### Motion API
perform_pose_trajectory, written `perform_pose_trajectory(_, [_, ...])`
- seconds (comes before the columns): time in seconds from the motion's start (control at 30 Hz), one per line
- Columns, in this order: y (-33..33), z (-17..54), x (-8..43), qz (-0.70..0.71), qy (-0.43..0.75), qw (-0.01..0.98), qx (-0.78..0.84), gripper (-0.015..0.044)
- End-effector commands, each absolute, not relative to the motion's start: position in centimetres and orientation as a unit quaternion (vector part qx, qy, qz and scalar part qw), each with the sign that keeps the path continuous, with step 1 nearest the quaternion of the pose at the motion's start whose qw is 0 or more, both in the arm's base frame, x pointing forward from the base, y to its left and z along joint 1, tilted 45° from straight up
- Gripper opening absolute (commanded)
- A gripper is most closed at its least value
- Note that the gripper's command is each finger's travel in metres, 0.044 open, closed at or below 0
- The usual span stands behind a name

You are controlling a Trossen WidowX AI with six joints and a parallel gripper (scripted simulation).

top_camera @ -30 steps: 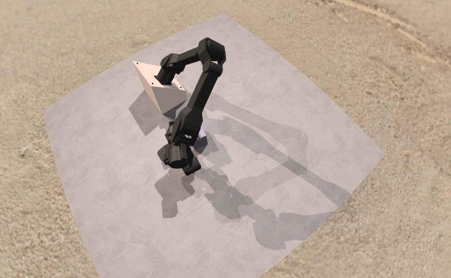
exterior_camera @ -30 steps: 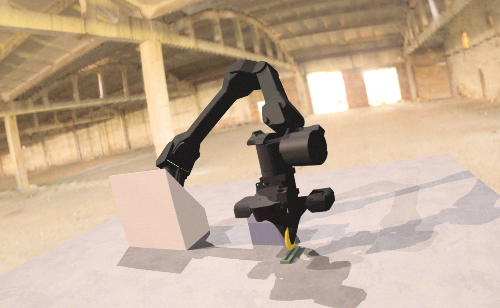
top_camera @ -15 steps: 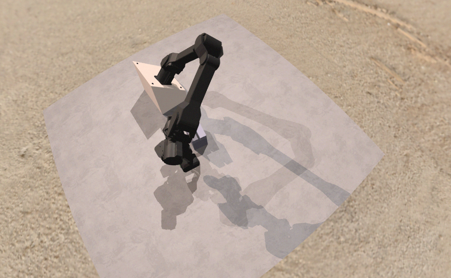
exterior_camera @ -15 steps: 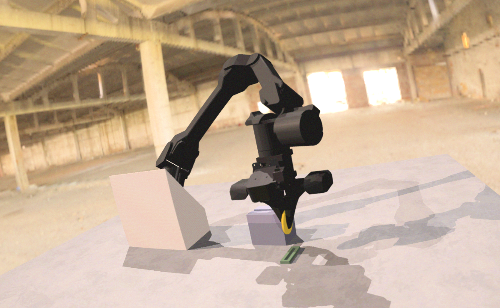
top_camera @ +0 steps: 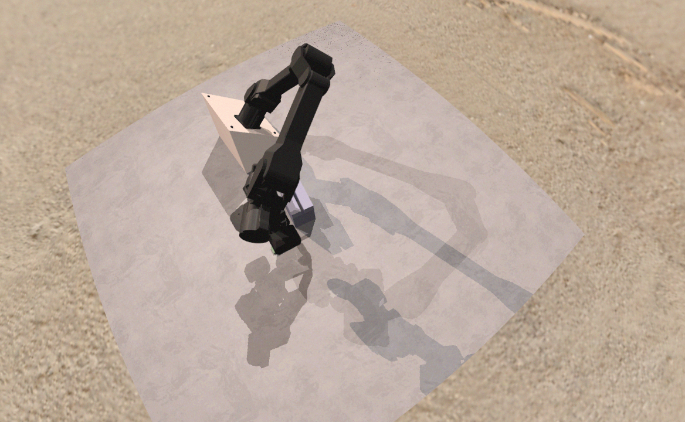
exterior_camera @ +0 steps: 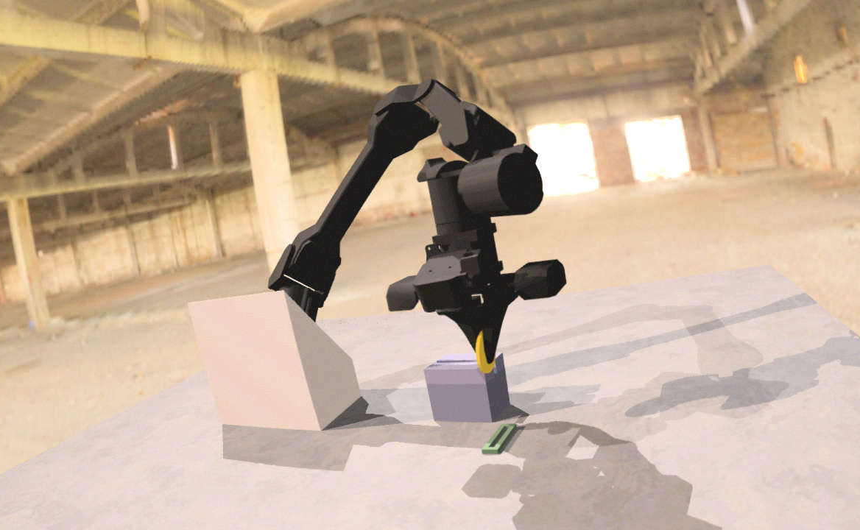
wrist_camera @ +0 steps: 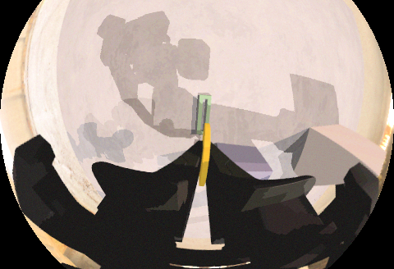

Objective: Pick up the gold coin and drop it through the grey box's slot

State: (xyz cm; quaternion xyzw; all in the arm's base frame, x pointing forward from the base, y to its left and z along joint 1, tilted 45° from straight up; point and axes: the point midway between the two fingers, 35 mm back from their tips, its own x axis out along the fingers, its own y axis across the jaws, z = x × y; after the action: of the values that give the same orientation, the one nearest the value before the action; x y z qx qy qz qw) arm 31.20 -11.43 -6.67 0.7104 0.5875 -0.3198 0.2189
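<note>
The hand is clamped on the gold coin, which hangs edge-down from its fingertips above the holder, in front of the grey box. The box's lid is closed, its slot showing as a pale line left of the coin; what lies inside cannot be seen. The dark-green holder lies on the counter nearer than the box, its groove holding nothing.

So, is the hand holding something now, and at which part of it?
Yes. The hand is shut on the gold coin, pinching its two flat faces at the upper part; the lower edge hangs free below the fingertips, above the holder.
</note>
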Motion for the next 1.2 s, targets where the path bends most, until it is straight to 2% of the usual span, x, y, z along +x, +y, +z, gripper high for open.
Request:
perform_pose_trajectory(0.0, [-11.71,-6.34,31.32,-0.313,0.592,0.232,0.706,0.0000])
perform_pose_trajectory(0.6, [-11.67,-6.26,31.16,-0.120,0.658,0.433,0.603,0.0000])
perform_pose_trajectory(1.17, [-11.64,-6.18,31.00,0.074,0.665,0.588,0.453,0.0000])
